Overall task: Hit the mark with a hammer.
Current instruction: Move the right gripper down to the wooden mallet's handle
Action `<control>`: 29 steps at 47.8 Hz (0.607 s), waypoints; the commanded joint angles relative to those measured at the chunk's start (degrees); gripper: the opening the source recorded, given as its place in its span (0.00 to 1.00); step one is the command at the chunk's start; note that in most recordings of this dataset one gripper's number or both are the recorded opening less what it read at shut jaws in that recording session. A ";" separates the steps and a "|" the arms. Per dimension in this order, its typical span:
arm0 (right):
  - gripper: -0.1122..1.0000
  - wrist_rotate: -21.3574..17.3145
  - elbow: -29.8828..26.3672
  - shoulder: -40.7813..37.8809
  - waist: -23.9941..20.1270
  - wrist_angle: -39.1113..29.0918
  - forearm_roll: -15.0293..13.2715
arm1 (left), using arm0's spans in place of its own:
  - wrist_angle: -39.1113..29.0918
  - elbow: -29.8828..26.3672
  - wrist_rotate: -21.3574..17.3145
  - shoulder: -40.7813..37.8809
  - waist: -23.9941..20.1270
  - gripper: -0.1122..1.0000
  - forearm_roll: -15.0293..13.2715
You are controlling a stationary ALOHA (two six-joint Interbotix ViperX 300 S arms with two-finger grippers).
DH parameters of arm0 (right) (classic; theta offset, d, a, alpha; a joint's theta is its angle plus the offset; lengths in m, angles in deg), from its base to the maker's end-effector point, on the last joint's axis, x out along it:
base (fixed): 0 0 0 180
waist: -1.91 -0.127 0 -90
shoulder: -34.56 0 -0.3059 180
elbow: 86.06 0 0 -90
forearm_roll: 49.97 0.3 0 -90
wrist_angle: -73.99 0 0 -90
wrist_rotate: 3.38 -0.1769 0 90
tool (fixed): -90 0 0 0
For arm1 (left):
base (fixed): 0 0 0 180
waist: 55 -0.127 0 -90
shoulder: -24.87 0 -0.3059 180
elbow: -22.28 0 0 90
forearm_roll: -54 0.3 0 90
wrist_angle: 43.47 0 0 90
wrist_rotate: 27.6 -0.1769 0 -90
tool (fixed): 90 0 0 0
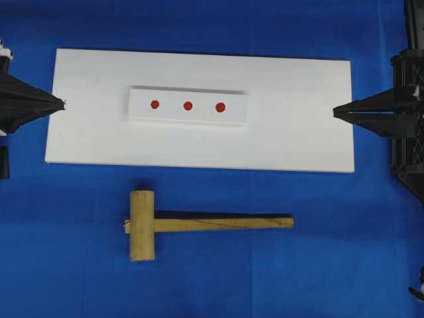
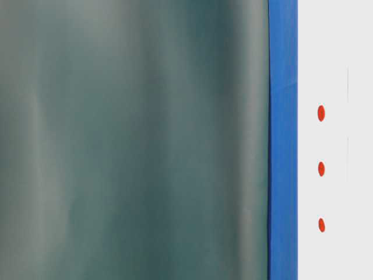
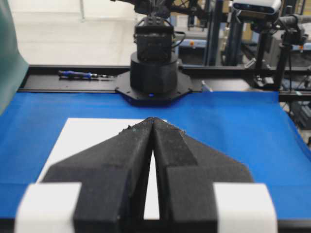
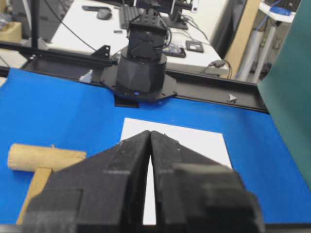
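Observation:
The light-wood hammer lies flat on the blue cloth in front of the white board, head at the left, handle pointing right. Its head also shows in the right wrist view. A raised white strip on the board carries three red marks; they also show in the table-level view. My left gripper is shut and empty at the board's left edge; in the left wrist view its tips touch. My right gripper is shut and empty at the board's right edge, as the right wrist view shows.
The blue cloth covers the table. A dark green curtain fills most of the table-level view. The opposite arm's base stands beyond the board in the left wrist view.

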 commanded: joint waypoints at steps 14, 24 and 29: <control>0.05 -0.88 -7.38 -9.14 -9.32 -5.63 0.00 | -0.79 -1.14 0.70 -0.44 0.35 0.10 -0.26; 0.06 -3.34 -12.74 -19.07 -11.34 -6.77 0.44 | -0.88 -0.97 0.70 -0.70 0.35 0.10 -0.35; 0.15 -5.10 -14.68 -24.43 -11.34 -6.86 0.44 | -0.97 -0.97 0.70 -0.70 0.35 0.10 -0.26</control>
